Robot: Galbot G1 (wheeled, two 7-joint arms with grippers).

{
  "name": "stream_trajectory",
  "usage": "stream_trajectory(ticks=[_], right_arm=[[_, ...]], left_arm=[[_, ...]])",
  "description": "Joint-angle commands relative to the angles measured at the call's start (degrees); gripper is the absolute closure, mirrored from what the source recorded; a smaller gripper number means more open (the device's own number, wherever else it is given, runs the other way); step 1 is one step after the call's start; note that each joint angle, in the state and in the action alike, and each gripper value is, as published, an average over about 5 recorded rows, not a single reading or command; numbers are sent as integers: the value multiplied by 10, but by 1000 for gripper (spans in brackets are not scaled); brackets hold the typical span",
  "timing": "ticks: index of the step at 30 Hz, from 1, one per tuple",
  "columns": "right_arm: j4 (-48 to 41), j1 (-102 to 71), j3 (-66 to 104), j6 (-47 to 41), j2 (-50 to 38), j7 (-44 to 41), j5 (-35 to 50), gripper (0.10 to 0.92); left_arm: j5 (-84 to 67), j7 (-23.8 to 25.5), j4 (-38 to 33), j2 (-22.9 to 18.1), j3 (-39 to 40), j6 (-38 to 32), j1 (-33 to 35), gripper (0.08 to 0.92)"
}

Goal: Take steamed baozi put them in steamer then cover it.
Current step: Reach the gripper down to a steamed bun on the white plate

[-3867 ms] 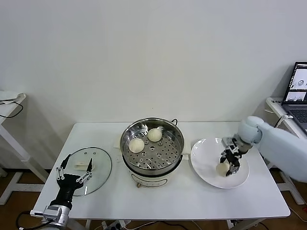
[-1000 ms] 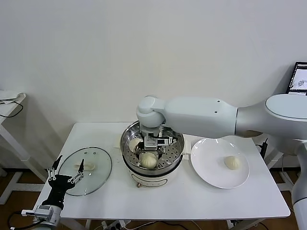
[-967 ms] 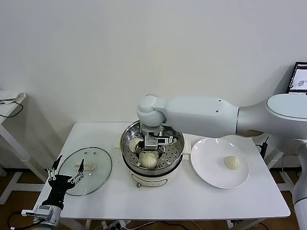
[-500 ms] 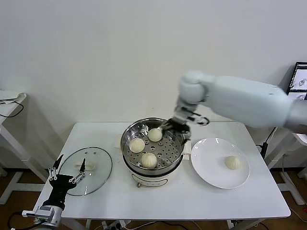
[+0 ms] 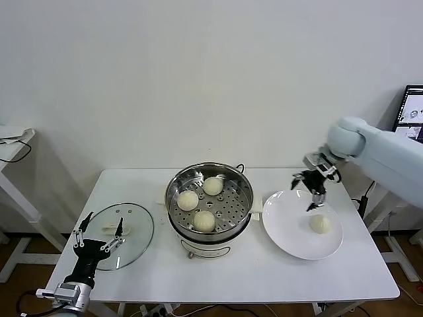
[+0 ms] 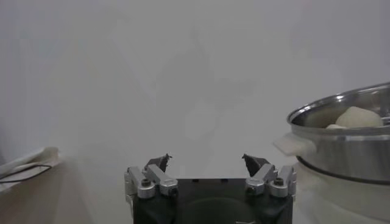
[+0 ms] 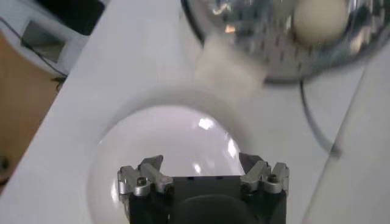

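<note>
White table [image 5: 165, 277]: right hand [image 5: 314, 187], spread and empty, has swung from steamer [image 5: 209, 200] to above plate [image 5: 284, 228]

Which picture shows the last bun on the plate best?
The head view: the last baozi lies in full sight on the white plate, just below the open right tool. The right wrist view shows the plate but not that bun. The left wrist view shows neither.
</note>
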Motion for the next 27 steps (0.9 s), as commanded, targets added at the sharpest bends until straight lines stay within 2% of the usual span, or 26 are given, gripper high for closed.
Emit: stream_trajectory(ticks=[1,11,27], right_arm=[[-92,-155,141,-33,-26,11,-102,203],[-142,-196,192,-19,20,23,-147,203],[-158,-221,222,-15,49,31,-174,203]], left_arm=[[2,-2,2,-1,7,1,-1,177],[4,-2,4,-3,8,-1,0,177],[7,-4,7,-5,11,-1,-3,177]])
